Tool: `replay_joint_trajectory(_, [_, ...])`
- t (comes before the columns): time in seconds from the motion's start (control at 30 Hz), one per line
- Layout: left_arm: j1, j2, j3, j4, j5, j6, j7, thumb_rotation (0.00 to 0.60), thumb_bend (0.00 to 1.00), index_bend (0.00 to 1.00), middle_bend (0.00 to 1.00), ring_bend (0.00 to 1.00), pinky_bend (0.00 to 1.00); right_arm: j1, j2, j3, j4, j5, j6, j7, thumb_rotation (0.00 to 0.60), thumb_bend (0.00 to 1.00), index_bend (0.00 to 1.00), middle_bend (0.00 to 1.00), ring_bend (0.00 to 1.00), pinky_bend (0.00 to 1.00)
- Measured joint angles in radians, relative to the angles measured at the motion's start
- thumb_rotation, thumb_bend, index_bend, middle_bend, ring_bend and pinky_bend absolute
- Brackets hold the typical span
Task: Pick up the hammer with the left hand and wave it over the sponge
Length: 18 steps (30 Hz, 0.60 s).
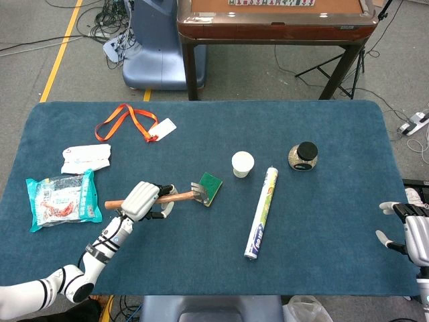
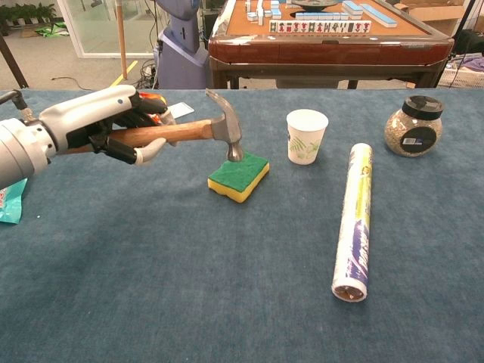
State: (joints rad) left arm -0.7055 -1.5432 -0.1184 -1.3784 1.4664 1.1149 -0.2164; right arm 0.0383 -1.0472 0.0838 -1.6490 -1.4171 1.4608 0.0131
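Note:
My left hand [image 2: 110, 125] [image 1: 143, 199] grips the wooden handle of the hammer [image 2: 189, 131] [image 1: 175, 196] and holds it up off the table. Its steel head [image 2: 226, 128] hangs just above the near left part of the green and yellow sponge [image 2: 240, 177] [image 1: 212, 185]. Whether the head touches the sponge I cannot tell. My right hand [image 1: 409, 231] hovers at the table's right edge in the head view, fingers apart, holding nothing.
A white paper cup [image 2: 306, 136], a rolled tube [image 2: 353, 219] and a lidded jar [image 2: 413, 125] lie right of the sponge. An orange lanyard with a card [image 1: 134, 122], a white packet [image 1: 86, 158] and a snack bag [image 1: 62, 198] sit at the left.

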Motion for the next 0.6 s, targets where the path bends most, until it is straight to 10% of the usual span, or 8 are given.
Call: replay_joint_trajectory(0.6, [-0.056,-0.094,0.024,0.263,0.160,0.078,-0.125,0.600,0.57,0.73,0.78,0.69,0.74,0.007,0.002,-0.001,-0.003,0.010,-0.019,-0.008,0.600,0.17,0.36,0.41,0.31,0.33])
